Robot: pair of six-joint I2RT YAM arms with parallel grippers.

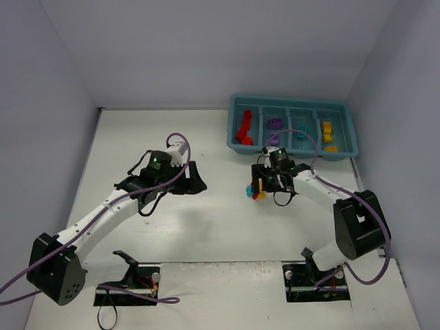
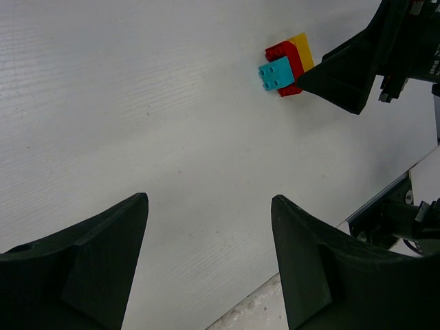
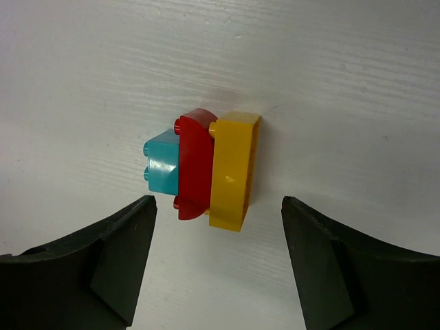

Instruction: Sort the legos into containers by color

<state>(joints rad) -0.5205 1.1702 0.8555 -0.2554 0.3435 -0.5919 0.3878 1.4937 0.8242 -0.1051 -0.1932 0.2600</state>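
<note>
A stack of three legos, cyan, red and yellow [image 3: 206, 168], lies on its side on the white table; it also shows in the top view [image 1: 253, 192] and the left wrist view [image 2: 285, 65]. My right gripper [image 3: 218, 201] is open, its jaws standing either side of the stack just short of it, not touching. In the top view the right gripper [image 1: 262, 183] hovers at the stack. My left gripper [image 2: 210, 201] is open and empty over bare table, left of the stack [image 1: 194, 179]. The teal tray [image 1: 292, 100] holds red [image 1: 244, 129], purple [image 1: 275, 124], cyan [image 1: 301, 132] and yellow [image 1: 328, 129] legos in separate compartments.
The tray stands at the back right near the walls. Purple cables loop off both arms. One black finger of the right gripper [image 2: 344, 75] shows in the left wrist view beside the stack. The table's near edge and the arm mounts lie well behind the left gripper.
</note>
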